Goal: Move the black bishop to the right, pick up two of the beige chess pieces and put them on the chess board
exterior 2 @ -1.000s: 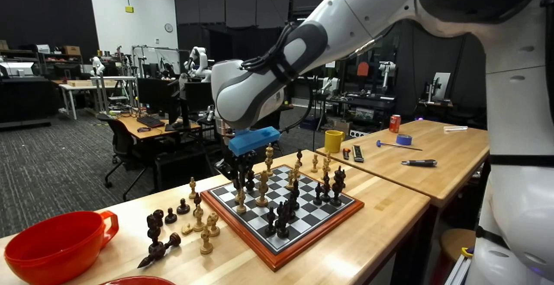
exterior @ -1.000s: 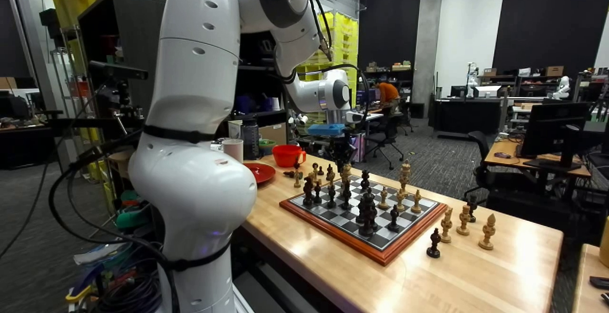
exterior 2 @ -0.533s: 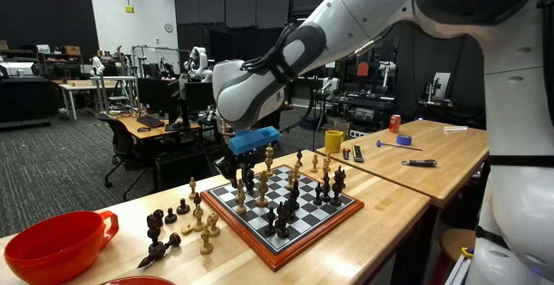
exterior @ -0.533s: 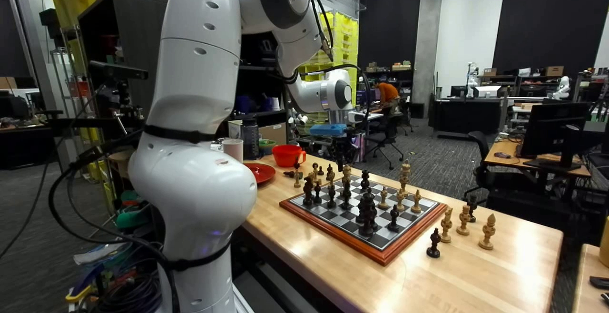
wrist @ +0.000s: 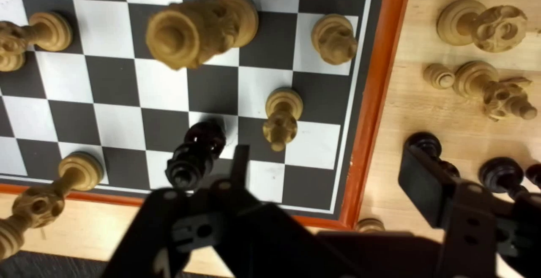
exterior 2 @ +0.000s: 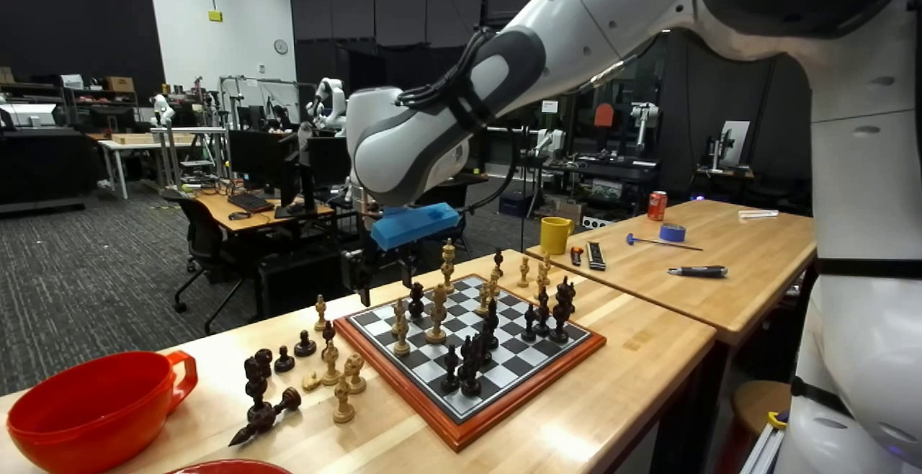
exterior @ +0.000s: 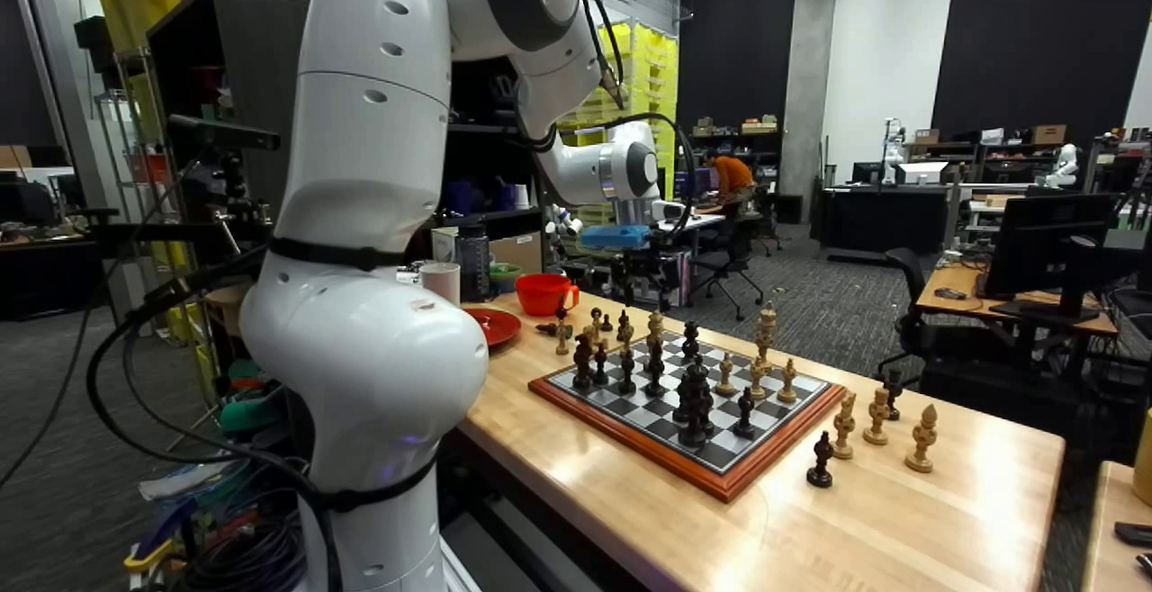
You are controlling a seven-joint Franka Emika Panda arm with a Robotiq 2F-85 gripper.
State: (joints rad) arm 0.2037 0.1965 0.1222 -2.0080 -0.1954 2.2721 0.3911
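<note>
My gripper is open in the wrist view, its fingers wide apart with nothing between them. In an exterior view the gripper hangs above the corner of the chess board. Below it, beige chess pieces stand upright on the squares; from the wrist I see one beige piece near that corner. More beige pieces stand on the table beside the border. A tall black piece is on the board near the left finger; which black piece is the bishop I cannot tell.
A red cup and red plate sit past the board, near black pieces, some lying down. At the opposite side stand more pieces. A second table holds a yellow mug, a can and tools.
The jaws have parted from closed to wide, and the gripper has risen a little, clear of a beige piece at the board's corner. That piece stays upright; the other pieces have not moved.
</note>
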